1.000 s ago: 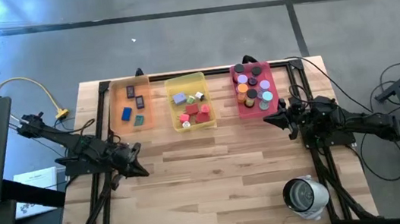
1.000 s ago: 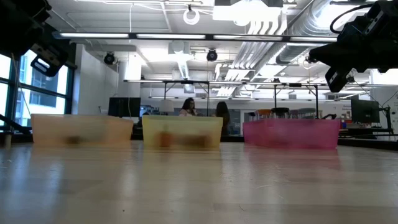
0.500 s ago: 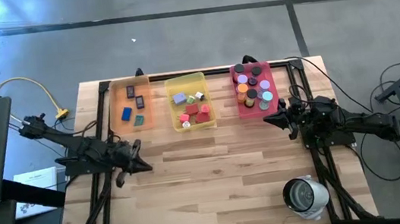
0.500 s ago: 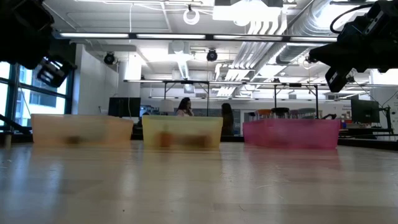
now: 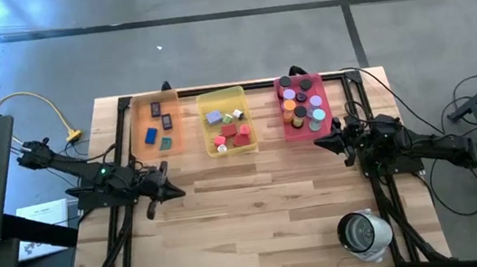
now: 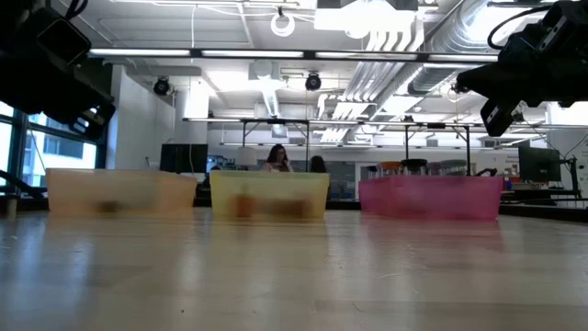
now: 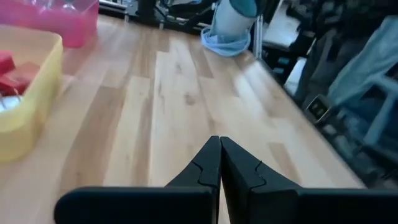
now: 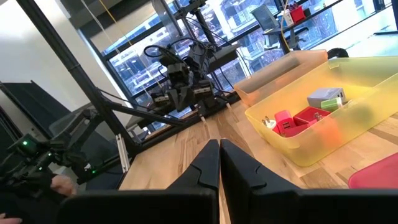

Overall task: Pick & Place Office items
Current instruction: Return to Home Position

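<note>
The office items lie sorted in three trays along the table's far edge. Flat dark and blue rectangles [image 5: 159, 125] lie in the orange tray [image 5: 140, 132]. Red, lavender and white cubes [image 5: 229, 131] lie in the yellow tray [image 5: 205, 128]. Small round-lidded jars fill the pink tray [image 5: 288, 129]. My left gripper [image 5: 179, 194] is shut and empty above bare wood, nearer than the orange tray. My right gripper [image 5: 317, 142] is shut and empty, close to the pink tray's near end. The wrist views show both pairs of fingers closed: left gripper [image 7: 219, 144], right gripper [image 8: 219, 147].
A large white-grey round device [image 5: 363, 234] stands near the table's near right corner. Bare wooden tabletop [image 5: 257, 213] spreads between the two arms and nearer than the trays. A black frame rail [image 5: 120, 134] runs along the table's left side.
My left arm has sunk a little, and its shut gripper has swung round toward the table's right and far side. It holds nothing. Nothing on the table has moved.
</note>
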Action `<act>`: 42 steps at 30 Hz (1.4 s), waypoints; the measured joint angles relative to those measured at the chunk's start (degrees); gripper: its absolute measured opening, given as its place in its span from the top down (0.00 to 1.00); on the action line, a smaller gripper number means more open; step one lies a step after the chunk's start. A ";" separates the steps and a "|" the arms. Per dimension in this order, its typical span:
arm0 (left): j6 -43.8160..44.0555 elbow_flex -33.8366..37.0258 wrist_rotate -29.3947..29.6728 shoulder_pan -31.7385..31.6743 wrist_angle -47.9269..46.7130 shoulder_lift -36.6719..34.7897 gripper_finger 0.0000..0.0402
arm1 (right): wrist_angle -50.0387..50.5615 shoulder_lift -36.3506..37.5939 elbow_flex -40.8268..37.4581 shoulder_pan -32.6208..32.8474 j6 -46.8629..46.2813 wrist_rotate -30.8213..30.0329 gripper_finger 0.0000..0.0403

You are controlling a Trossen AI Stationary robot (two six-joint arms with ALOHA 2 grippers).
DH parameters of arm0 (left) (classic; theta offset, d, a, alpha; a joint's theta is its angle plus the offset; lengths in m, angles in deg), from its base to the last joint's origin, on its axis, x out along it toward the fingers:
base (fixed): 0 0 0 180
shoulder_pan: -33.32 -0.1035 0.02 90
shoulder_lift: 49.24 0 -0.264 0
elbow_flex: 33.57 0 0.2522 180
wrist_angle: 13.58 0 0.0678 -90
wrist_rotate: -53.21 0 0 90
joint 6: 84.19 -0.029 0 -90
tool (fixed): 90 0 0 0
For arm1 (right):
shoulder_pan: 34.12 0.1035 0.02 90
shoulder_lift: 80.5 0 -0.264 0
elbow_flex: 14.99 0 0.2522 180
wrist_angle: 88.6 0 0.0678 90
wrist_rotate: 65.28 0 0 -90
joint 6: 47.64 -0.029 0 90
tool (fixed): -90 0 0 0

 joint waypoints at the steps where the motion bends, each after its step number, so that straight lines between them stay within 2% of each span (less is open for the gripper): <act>1: -1.65 0.03 0.00 -0.36 -0.03 0.24 1.00 | -0.01 0.00 0.00 0.00 0.00 0.00 0.99; 6: -5.72 0.06 -0.02 -1.35 0.02 0.59 1.00 | -0.03 0.00 0.00 0.00 0.00 0.00 0.99; 42: -5.20 0.10 0.00 -1.39 -0.01 0.59 1.00 | -0.10 0.00 0.00 0.00 0.00 0.00 1.00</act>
